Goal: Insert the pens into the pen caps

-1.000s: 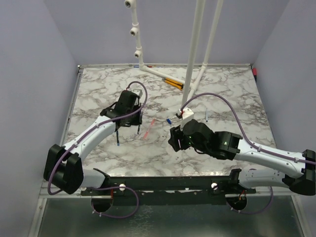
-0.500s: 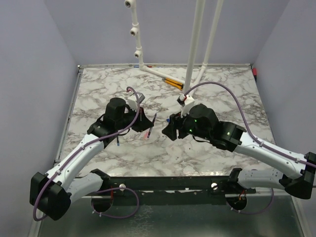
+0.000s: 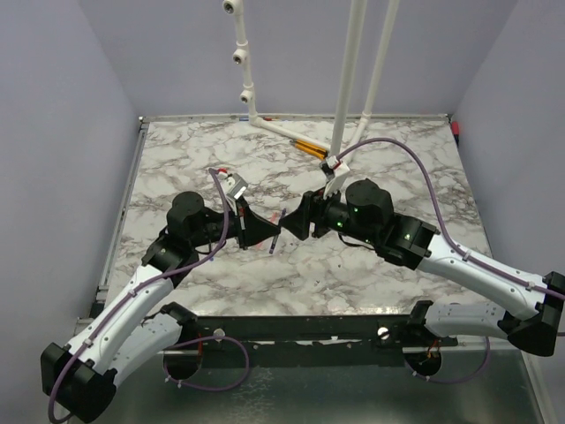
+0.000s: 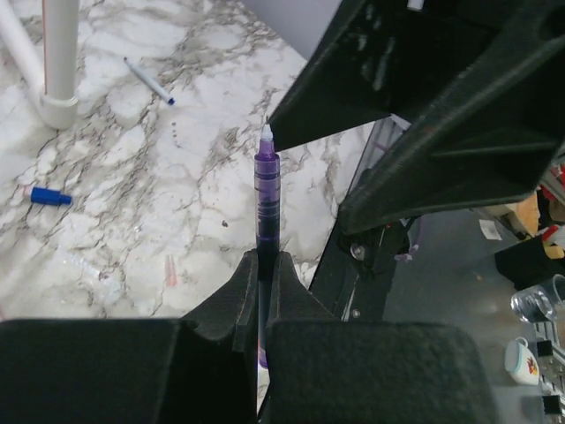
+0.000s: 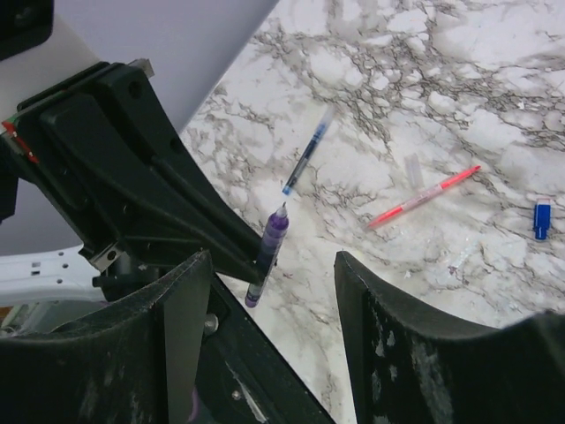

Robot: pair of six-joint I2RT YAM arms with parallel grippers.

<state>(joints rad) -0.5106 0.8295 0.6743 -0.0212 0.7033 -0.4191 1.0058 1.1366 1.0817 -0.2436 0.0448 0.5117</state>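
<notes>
Left gripper [image 4: 262, 268] pinches a dark purple pen [image 4: 266, 190], tip outward.

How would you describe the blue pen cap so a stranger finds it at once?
Start at the marble table, by the foot of the white pole. The blue pen cap lies there: short, stubby, solid blue, unlike the long thin pink-red pen nearby.

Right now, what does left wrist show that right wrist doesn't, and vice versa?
Left wrist only: the white pole base and a thin blue-tipped stick by it. Right wrist only: the pink-red pen and the blue clear-barrel pen, flat on the marble table. Both: the dark pen clamped in the left gripper, the open right gripper, and the blue cap lying loose.
</notes>
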